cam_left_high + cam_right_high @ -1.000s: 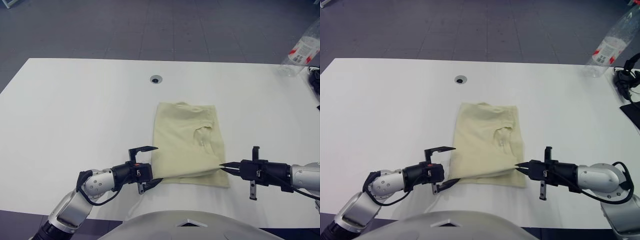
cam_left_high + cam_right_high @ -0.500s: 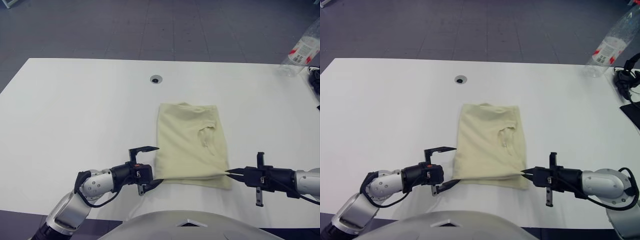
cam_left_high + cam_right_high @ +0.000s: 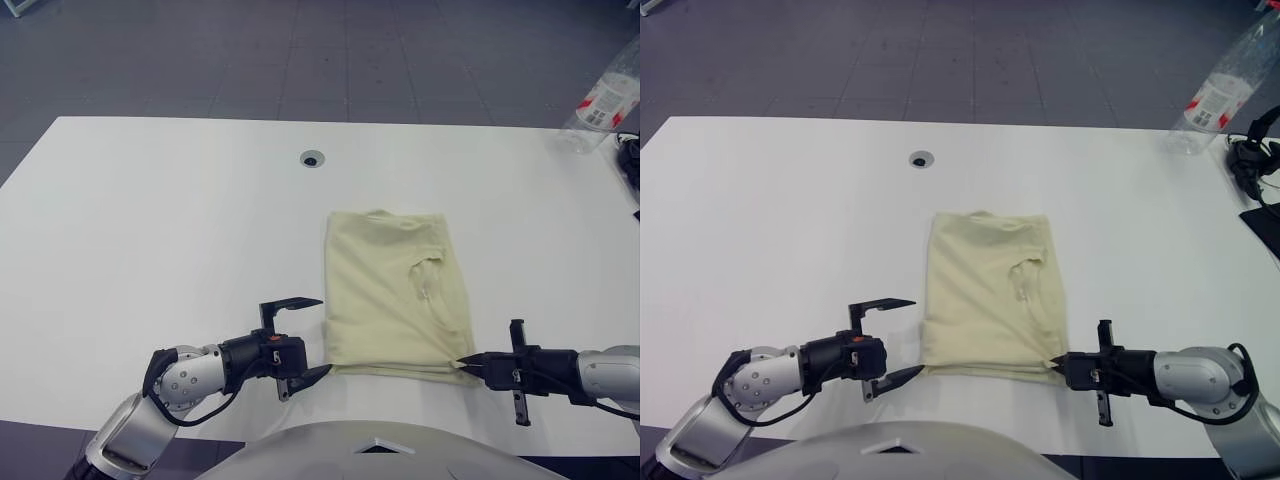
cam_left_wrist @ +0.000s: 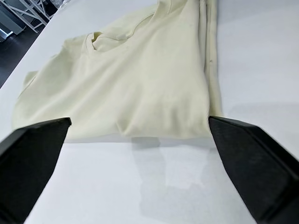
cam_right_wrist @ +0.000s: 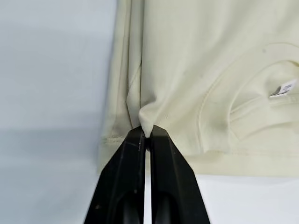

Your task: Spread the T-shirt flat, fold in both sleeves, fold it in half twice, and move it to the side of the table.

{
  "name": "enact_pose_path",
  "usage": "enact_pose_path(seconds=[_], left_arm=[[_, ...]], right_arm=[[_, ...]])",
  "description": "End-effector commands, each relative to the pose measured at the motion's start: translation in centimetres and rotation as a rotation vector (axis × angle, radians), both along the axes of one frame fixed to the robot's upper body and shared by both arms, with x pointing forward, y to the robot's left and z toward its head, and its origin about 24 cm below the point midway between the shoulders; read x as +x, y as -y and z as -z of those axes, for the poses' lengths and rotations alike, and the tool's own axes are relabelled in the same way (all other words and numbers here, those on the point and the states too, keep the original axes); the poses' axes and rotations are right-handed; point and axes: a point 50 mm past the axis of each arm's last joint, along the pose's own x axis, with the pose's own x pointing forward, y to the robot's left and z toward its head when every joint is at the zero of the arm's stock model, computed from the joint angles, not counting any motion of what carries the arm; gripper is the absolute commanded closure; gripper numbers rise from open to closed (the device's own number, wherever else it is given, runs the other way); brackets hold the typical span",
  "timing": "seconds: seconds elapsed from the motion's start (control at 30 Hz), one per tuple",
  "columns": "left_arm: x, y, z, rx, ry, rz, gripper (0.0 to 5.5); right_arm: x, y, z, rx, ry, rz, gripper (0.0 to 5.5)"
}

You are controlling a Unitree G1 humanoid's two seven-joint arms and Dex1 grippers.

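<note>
Nearly there: folded shirt held by one corner

At the lower right of the head views, the right gripper (image 3: 464, 362) has its fingers pressed together on the near right corner of the pale yellow, folded cotton T-shirt (image 3: 395, 285). The pinch bunches the cloth, and such a hold probably serves to drag the bundle sideways. At lower left, the left gripper (image 3: 323, 335) sits just beside the near left corner, its fingers spread and holding nothing. The T-shirt lies as a compact rectangle at centre on the white worktop (image 3: 150, 220), not yet at its side. Farther off are a small round cable port (image 3: 313, 158) and, upper right, a clear plastic bottle (image 3: 603, 100).
</note>
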Motion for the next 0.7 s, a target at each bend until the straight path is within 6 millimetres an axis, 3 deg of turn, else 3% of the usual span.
enact_pose_path(seconds=[0.03,0.13,0.4,0.7], left_arm=[[0.0,-0.3,0.0,0.020,0.008,0.006,0.10],[0.0,-0.3,0.0,0.022,0.007,0.003,0.10],[-0.1,-0.4,0.1,0.026,0.005,-0.003,0.10],[0.1,-0.6,-0.6,0.035,0.016,0.021,0.10]], right_arm=[[-0.2,0.2,0.6,-0.037,-0.024,-0.020,5.47],[-0.1,0.1,0.5,-0.032,-0.016,-0.024,5.47],[0.1,0.2,-0.3,0.007,-0.040,0.025,4.12],[0.9,0.6,-3.2,0.074,-0.002,0.055,2.61]])
